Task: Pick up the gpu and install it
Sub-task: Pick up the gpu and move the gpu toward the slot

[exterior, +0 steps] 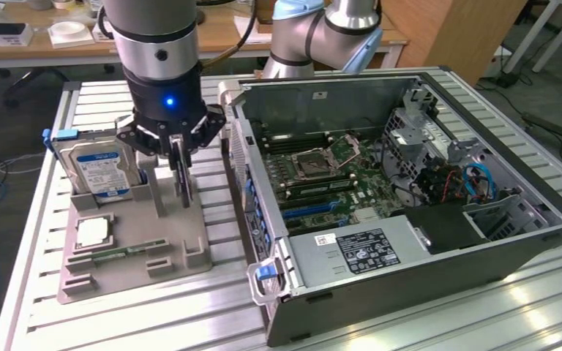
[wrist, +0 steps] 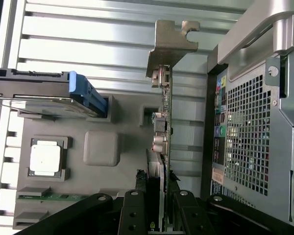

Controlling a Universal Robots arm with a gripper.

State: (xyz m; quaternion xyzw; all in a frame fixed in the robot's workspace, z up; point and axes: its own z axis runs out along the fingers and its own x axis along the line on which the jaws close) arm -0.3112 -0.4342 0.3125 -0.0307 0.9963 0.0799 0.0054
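Slatted aluminium bench (exterior: 115, 322) carries a grey parts holder (exterior: 164, 252) and, on the exterior view's right, an open computer case (exterior: 515, 241). The end effector (exterior: 176, 153) is closed narrowly on the top edge of the gpu (exterior: 181, 184). The card stands upright and edge-on over the holder, between the hard drive (exterior: 100, 164) and the case, with its silver bracket (wrist: 171, 44) pointing away from the fingers (wrist: 132, 213).

exterior view looks down over the tabletop (exterior: 164, 311) from afar; wrist view, close behind the claw (wrist: 159, 213), shares tray (exterior: 129, 259) and case (exterior: 408, 289).
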